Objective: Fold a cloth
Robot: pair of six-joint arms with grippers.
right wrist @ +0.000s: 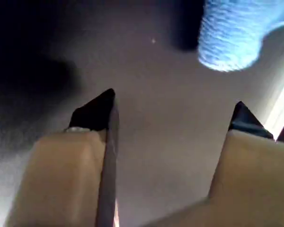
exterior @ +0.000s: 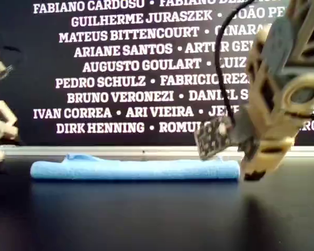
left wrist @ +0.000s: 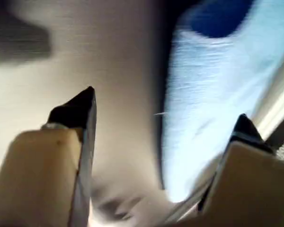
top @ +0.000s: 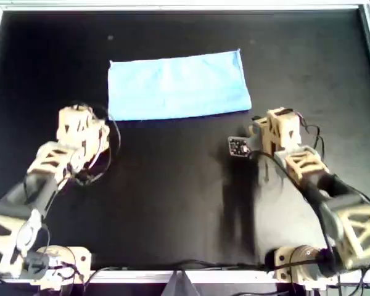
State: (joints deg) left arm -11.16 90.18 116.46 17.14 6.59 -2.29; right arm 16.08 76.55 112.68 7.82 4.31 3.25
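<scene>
A thin light-blue fabric cloth lies folded into a flat rectangle on the matte black table top, toward the far side in the overhead view. From the exterior view it reads as a low, soft-edged band with a rounded fold along its length and a fine, slightly fuzzy weave.

The beige, angular left gripper hangs just off one short end of the cloth, its two black wedge-tipped fingers spread wide, with nothing between them. In the overhead view it sits near the cloth's lower-left corner.

The right gripper, of the same beige plastic with dark pointed tips, is likewise spread wide and empty, near the cloth's lower-right corner in the overhead view.
</scene>
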